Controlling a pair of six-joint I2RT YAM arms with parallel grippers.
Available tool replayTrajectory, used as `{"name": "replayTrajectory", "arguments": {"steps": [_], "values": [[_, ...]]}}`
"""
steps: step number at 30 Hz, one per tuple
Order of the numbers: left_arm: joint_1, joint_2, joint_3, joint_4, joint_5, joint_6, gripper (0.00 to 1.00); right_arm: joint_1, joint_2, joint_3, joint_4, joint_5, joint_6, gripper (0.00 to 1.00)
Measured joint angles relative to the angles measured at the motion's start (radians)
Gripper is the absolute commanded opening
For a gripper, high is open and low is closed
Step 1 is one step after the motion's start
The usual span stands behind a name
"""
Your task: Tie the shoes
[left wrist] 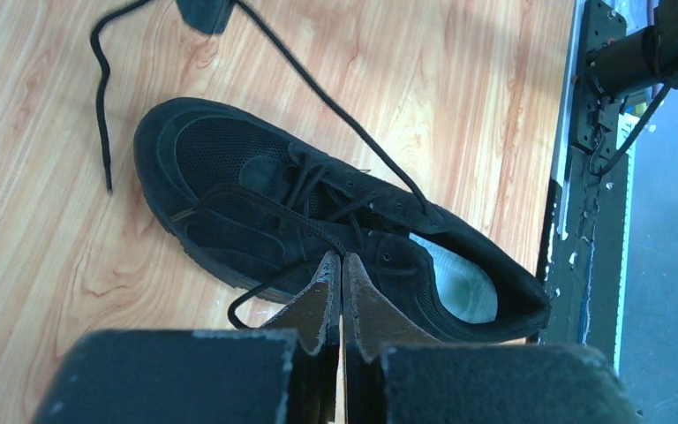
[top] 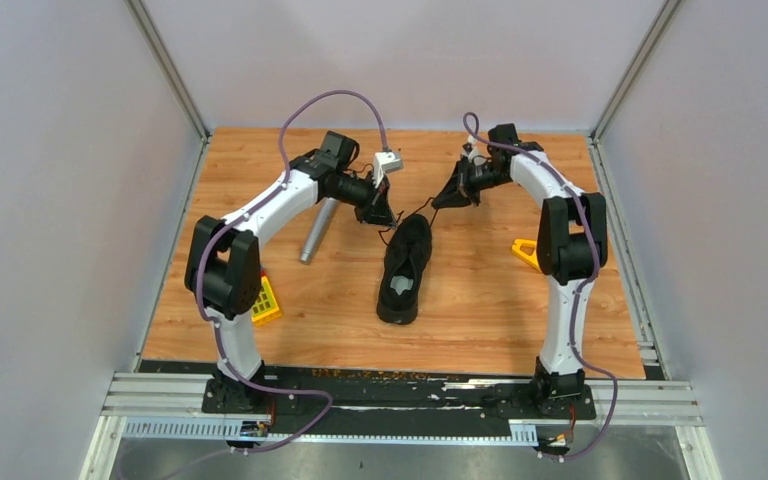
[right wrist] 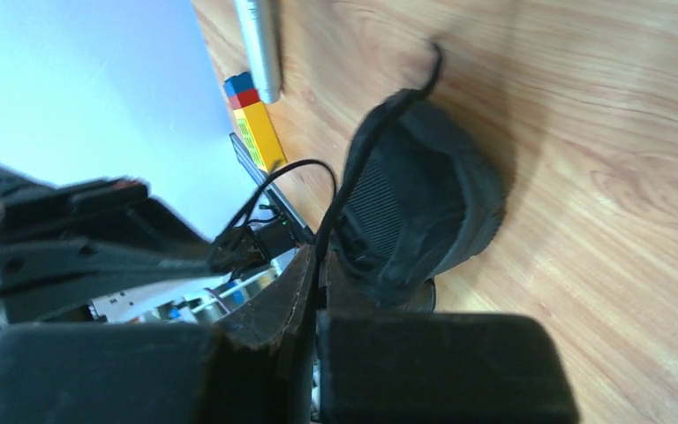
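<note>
Black sneaker (top: pixel 405 262) lies in the middle of the wooden table (top: pixel 580 330), toe toward the far wall. My left gripper (top: pixel 380 213) and right gripper (top: pixel 447 198) are each pinched tight on a lace (left wrist: pixel 349 124), just beyond the toe.

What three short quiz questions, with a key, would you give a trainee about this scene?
1. True or false: the left gripper and the right gripper each pinch a lace.
2. What lies left of the sneaker in the top view? A) a silver microphone B) a cup C) scissors
3. Fill in: the sneaker's insole is pale ___.
Key: 1 true; 2 A; 3 grey.
</note>
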Motion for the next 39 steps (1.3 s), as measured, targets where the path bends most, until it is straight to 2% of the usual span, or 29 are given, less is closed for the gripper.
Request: {"name": "replayTrajectory", "arguments": {"steps": [6, 11, 18, 24, 31, 39], "values": [[0.0, 0.059, 0.021, 0.016, 0.036, -0.018, 0.0, 0.032, -0.163, -0.006, 0.027, 0.004, -0.115, 0.01], [0.0, 0.109, 0.026, 0.07, 0.105, -0.067, 0.0, 0.121, -0.295, -0.054, 0.084, 0.032, -0.224, 0.03], [-0.002, 0.117, 0.018, 0.142, 0.205, -0.091, 0.0, 0.234, -0.328, -0.082, 0.111, 0.087, -0.373, 0.02], [0.0, 0.108, -0.058, 0.218, 0.247, -0.079, 0.0, 0.289, -0.359, -0.122, 0.108, 0.149, -0.521, 0.02], [-0.001, 0.039, -0.203, 0.394, 0.257, -0.081, 0.0, 0.319, -0.377, -0.13, 0.062, 0.211, -0.65, 0.02], [-0.001, -0.013, -0.348, 0.781, 0.242, -0.244, 0.0, 0.325, -0.389, -0.13, -0.007, 0.279, -0.731, 0.04]]}}
